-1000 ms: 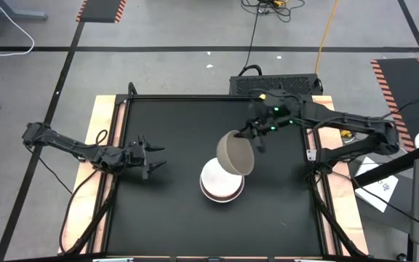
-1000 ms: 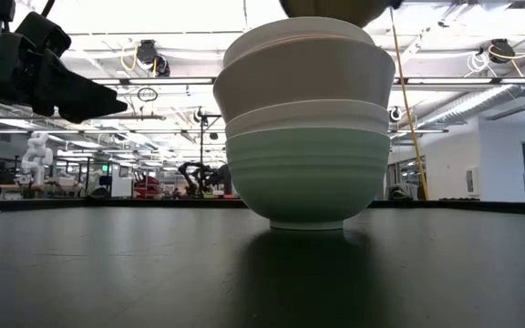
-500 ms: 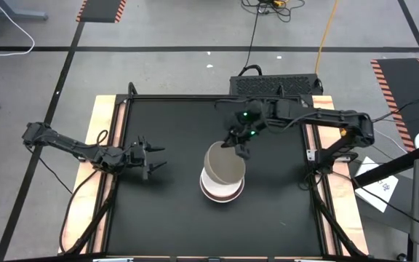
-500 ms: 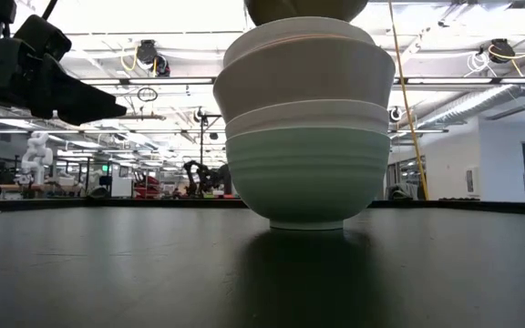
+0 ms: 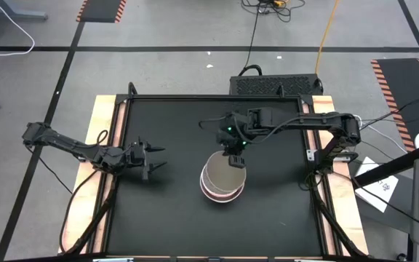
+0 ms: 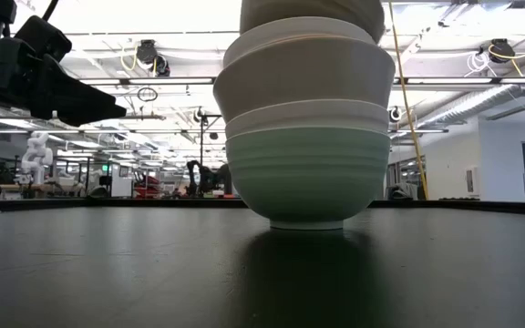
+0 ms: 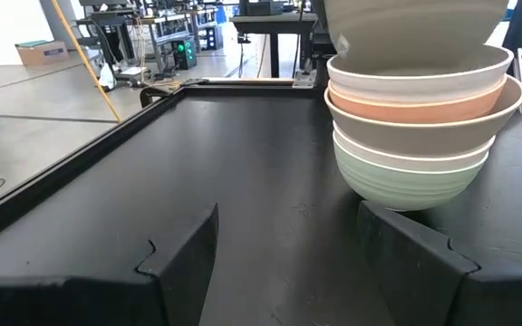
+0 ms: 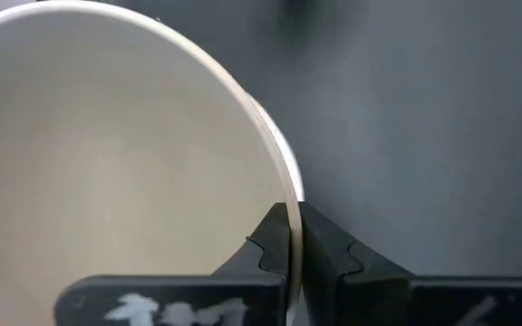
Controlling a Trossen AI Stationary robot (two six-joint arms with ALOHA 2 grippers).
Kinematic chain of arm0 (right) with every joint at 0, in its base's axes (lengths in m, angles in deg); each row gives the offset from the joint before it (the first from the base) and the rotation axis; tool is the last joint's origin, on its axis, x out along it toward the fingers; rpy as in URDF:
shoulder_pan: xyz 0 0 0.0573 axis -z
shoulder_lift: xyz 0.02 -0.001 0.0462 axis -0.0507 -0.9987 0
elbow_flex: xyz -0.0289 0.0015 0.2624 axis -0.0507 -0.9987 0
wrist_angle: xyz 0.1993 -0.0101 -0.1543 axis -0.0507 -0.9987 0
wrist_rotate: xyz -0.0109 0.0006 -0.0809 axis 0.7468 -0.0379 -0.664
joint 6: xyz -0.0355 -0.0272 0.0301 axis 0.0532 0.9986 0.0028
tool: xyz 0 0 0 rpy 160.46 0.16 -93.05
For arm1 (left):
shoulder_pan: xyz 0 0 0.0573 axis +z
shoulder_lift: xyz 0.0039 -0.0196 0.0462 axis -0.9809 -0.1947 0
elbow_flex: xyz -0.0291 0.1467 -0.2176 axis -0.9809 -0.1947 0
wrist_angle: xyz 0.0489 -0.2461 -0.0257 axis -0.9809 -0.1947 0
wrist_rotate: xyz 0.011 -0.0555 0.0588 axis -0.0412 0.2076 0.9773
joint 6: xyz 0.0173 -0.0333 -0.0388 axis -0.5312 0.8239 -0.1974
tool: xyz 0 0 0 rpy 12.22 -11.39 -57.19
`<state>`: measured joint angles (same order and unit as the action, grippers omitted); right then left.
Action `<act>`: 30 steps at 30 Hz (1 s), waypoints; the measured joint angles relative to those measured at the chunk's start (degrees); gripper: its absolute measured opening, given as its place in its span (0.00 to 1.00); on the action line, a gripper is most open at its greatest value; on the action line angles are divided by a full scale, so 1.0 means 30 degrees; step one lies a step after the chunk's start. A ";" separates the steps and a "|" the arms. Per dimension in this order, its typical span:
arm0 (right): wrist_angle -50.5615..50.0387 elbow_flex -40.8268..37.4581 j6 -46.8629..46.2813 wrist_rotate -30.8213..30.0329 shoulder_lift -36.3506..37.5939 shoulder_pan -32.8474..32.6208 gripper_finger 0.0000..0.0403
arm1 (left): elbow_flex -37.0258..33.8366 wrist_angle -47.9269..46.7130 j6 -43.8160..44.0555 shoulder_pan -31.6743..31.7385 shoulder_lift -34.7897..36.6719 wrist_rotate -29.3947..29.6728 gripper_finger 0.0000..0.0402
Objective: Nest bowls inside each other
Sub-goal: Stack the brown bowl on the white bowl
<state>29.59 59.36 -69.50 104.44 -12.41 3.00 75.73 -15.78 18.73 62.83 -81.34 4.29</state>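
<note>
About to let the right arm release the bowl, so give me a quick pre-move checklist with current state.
1. Right end effector shut on the rim of the olive-tan bowl: ok.
2. Held bowl is over the stack in the high view: ok.
3. Held bowl fully seated in the top white bowl: cannot tell; the low view shows its bottom inside the rim, but its depth is hidden.
4. Stack upright, mint-green bowl flat on the table: ok.
5. Held bowl level: cannot tell; its rim is cut off in the low and left wrist views.
6. Left end effector open and apart from the stack, near the table's left side: ok.
</note>
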 joint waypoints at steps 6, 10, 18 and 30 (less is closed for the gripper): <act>-0.0867 0.0000 -0.0054 -0.0369 -0.0178 -0.0398 0.00 | 0.0000 0.0009 0.0015 0.0000 -0.0001 -0.0007 0.67; -0.1586 0.0007 -0.0310 -0.0911 -0.0135 -0.0444 0.00 | 0.0000 0.0023 0.0058 0.0000 -0.0007 -0.0011 0.67; -0.2500 0.0007 -0.0764 -0.1503 -0.0103 -0.0535 0.00 | 0.0000 0.0089 0.0226 0.0000 -0.0007 -0.0029 0.67; -0.2480 0.0007 -0.0722 -0.1875 -0.0098 -0.0762 0.00 | 0.0000 0.0118 0.0288 0.0000 -0.0007 -0.0029 0.67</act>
<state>22.15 59.38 -71.67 98.82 -12.70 0.72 75.73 -15.43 19.59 62.83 -81.36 4.20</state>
